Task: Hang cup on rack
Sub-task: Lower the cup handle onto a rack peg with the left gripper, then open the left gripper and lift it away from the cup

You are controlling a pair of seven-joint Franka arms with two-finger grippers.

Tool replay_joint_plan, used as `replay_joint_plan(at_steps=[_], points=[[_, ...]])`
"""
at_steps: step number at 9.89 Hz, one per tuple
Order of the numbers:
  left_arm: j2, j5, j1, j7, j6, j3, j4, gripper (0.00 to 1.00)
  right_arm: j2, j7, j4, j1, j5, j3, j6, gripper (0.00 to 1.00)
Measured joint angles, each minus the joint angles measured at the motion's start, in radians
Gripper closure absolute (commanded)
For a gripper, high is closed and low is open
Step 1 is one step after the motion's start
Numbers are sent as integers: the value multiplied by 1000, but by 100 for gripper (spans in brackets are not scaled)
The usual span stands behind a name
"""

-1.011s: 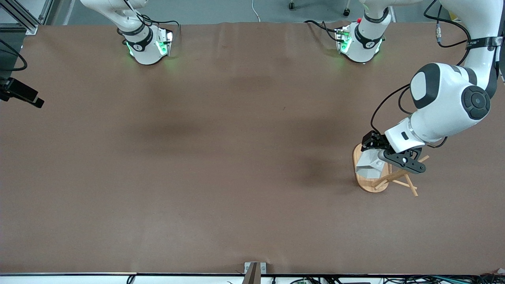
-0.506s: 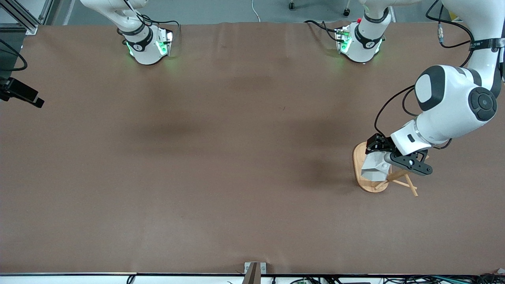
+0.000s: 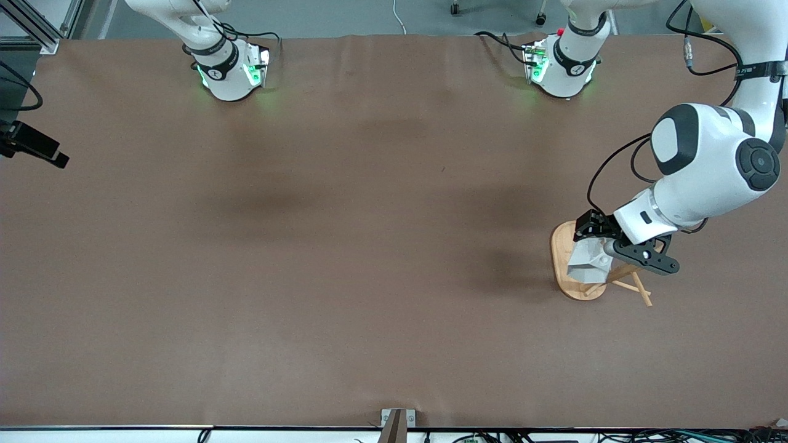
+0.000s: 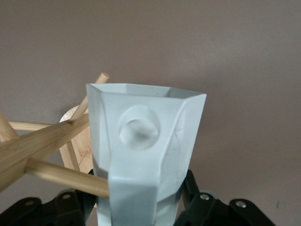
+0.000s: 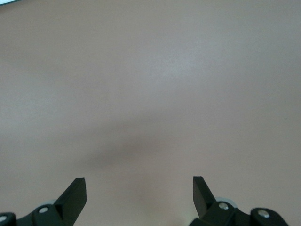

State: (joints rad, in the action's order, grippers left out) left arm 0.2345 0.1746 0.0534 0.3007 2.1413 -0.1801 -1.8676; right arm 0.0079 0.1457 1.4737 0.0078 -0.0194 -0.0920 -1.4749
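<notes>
— White plastic, all facets: that's the cup [image 3: 586,263], pinched between the fingers of the left gripper [image 3: 596,241], up in the air over the rack [image 3: 569,278].

— Pinched how?

— The black fingers are closed against its lower body. In the left wrist view the cup [image 4: 143,155] fills the middle, its blocky handle with the round hole facing the camera.

— And the rack?

— Pale bamboo, standing at the left arm's end of the table [image 3: 345,246], its oval base partly under the cup. One thin peg [image 4: 66,175] runs right up to the cup's handle side; whether it touches, I cannot tell. Other pegs fan out beside it.

— The other arm?

— It waits. The right gripper [image 5: 139,197] hangs over bare brown tabletop, fingers spread wide, holding nothing.
</notes>
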Motion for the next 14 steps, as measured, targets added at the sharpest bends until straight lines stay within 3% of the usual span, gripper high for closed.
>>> replay_joint_plan(at_steps=[2, 3, 4, 10, 14], points=[[3, 0, 3, 0, 0, 4, 0, 88, 0, 0, 0, 0, 0, 0, 0, 0], [4, 0, 3, 0, 0, 14, -1, 62, 0, 0, 0, 0, 0, 0, 0, 0], [7, 0, 4, 0, 0, 22, -1, 1, 0, 0, 0, 0, 0, 0, 0, 0], [2, 1, 4, -3, -19, 24, 10, 0, 0, 0, 0, 0, 0, 0, 0, 0], [-116, -7, -4, -84, -252, 24, 89, 0, 0, 0, 1, 0, 0, -1, 0, 0]])
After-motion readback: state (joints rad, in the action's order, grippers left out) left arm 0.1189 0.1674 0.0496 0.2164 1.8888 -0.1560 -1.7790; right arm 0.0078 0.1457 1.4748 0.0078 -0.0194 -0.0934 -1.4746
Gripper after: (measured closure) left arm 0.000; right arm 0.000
